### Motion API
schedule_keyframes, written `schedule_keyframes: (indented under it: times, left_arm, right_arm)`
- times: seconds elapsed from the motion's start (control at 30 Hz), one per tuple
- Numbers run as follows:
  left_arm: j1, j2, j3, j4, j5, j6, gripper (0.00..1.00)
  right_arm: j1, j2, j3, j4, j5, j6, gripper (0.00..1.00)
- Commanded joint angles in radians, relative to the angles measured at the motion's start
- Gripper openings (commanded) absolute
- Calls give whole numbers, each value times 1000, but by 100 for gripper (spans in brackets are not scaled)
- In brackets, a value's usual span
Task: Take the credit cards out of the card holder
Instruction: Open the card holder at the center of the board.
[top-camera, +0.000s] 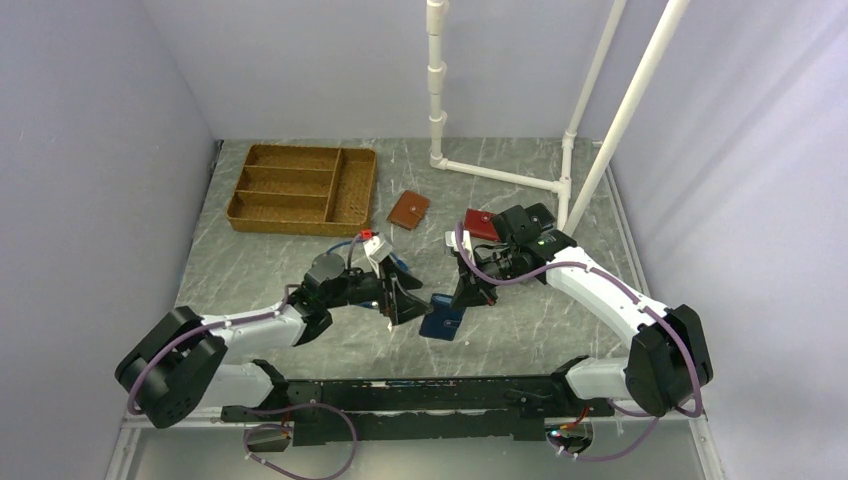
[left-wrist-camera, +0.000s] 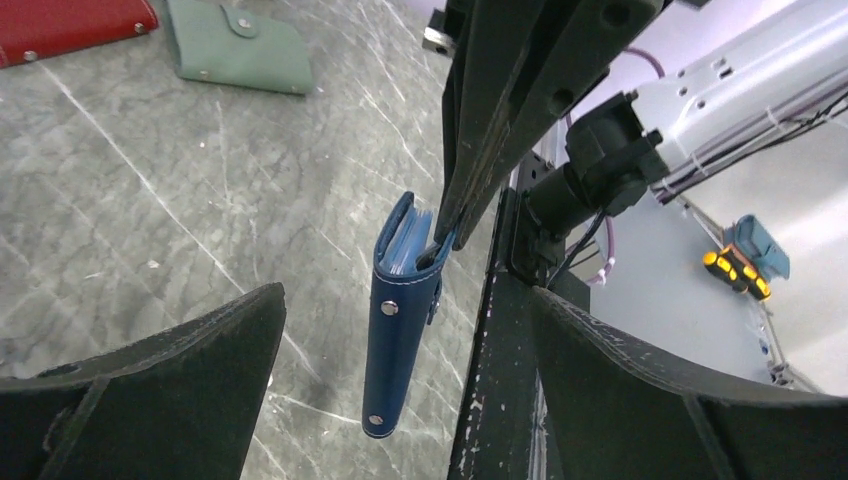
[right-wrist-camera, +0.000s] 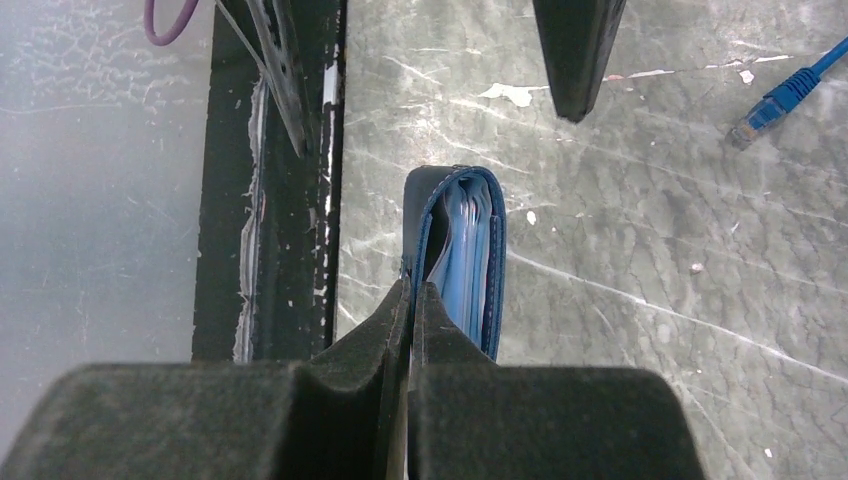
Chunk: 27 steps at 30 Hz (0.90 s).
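Right tool pinched shut on one cover of the navy wallet, hanging it over the table, probably so the pockets gape. Left tool wide, empty, facing it. Cards not discernible inside.

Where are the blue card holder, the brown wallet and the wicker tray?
blue card holder (left-wrist-camera: 400, 350): left wrist view, on its outer cover.
brown wallet (top-camera: 408, 210): top view, middle of its cover.
wicker tray (top-camera: 290, 226): top view, on its near rim.

Robot lab test cell: plain walls, white pipe frame, marbled tabletop.
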Motion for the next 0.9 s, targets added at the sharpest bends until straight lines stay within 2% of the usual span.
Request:
schedule_keyframes:
  times: [0.0,0.33,0.43,0.5,0.6,0.73,0.8,0.83,0.87]
  left_arm:
    - [-39,44,14,43,-25,73,95]
    - [-130,160,37,42,-97,98,88]
    - [-141,198,45,76,-113,86,82]
    - [-142,216,51,96,-121,67,73]
    - [-141,228,61,86,-118,51,51]
    - [-140,233,34,145,-122,-2,3]
    - [-142,228,7,178,-154,-47,0]
    - [-141,224,-7,189,-170,-75,0]
    - [-141,220,-17,193,-182,-106,0]
  right_arm:
    - [-1,-10,49,3,-61,-33,0]
    - [-1,-21,51,1,-64,-39,0]
    - [-1,-17,50,2,-62,-40,0]
    - [-1,-15,49,3,-58,-40,0]
    - [-1,-13,45,10,-47,-36,0]
    - [-1,-6,44,18,-28,-26,0]
    - [-1,-13,39,33,-2,-13,2]
    - [-2,-21,38,36,15,-10,15]
    - [-2,-28,36,41,36,-9,35]
